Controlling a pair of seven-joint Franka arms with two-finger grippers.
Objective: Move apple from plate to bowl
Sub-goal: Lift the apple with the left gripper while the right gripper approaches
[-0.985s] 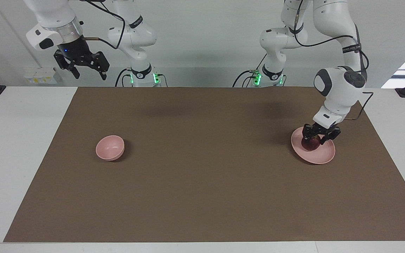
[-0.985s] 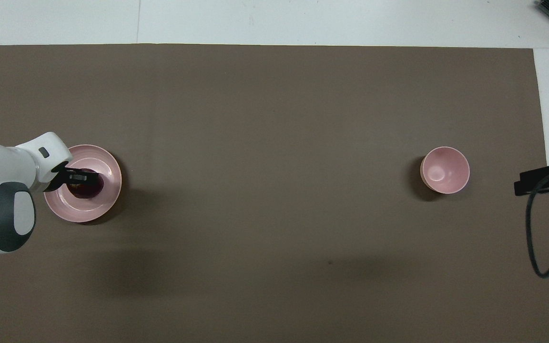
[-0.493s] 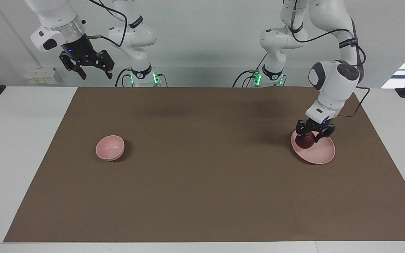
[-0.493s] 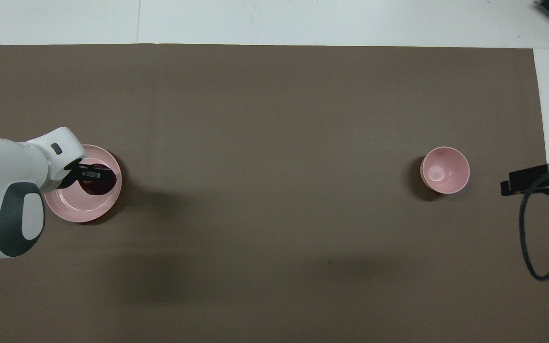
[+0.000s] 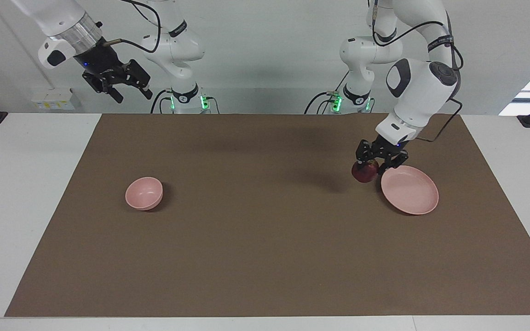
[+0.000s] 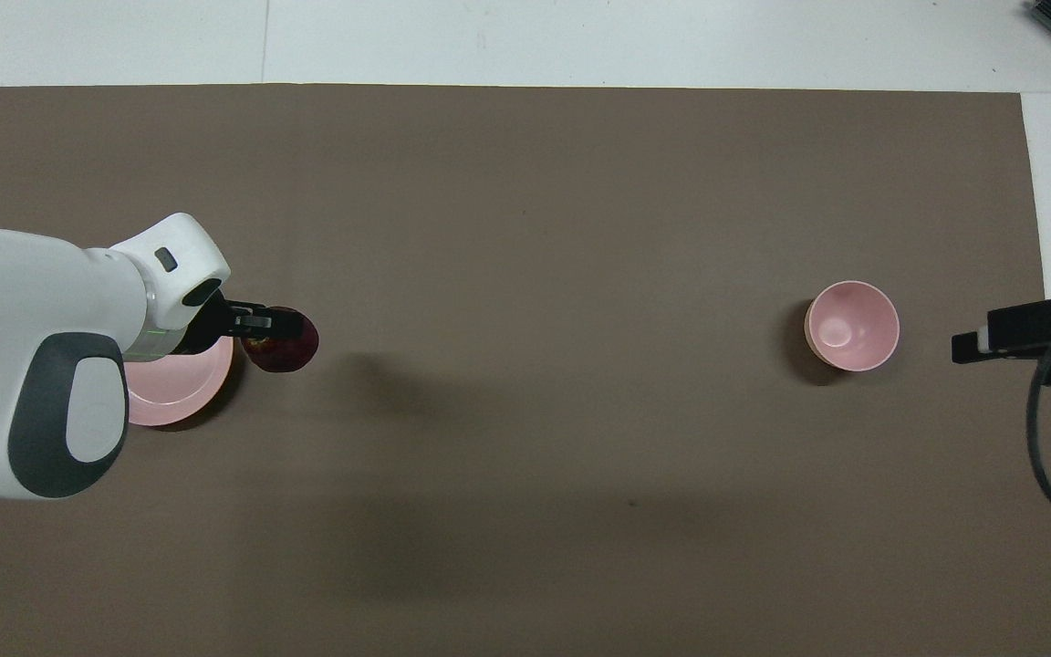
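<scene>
My left gripper (image 5: 371, 166) (image 6: 272, 330) is shut on the dark red apple (image 5: 365, 172) (image 6: 284, 341) and holds it in the air over the brown mat, just beside the plate's rim. The pale pink plate (image 5: 410, 190) (image 6: 177, 392) lies bare toward the left arm's end of the table. The small pink bowl (image 5: 144, 193) (image 6: 852, 326) stands toward the right arm's end with nothing in it. My right gripper (image 5: 129, 90) hangs open and high above the right arm's end of the table, holding nothing; in the overhead view only part of the right gripper (image 6: 1023, 330) shows.
A brown mat (image 5: 265, 239) (image 6: 525, 228) covers most of the white table (image 5: 25, 184). Between plate and bowl the mat is bare. A black cable (image 6: 1045, 456) loops down from the right arm.
My left gripper has lifted the apple off the plate and carried it sideways past the rim, toward the bowl. The right gripper has tilted a little.
</scene>
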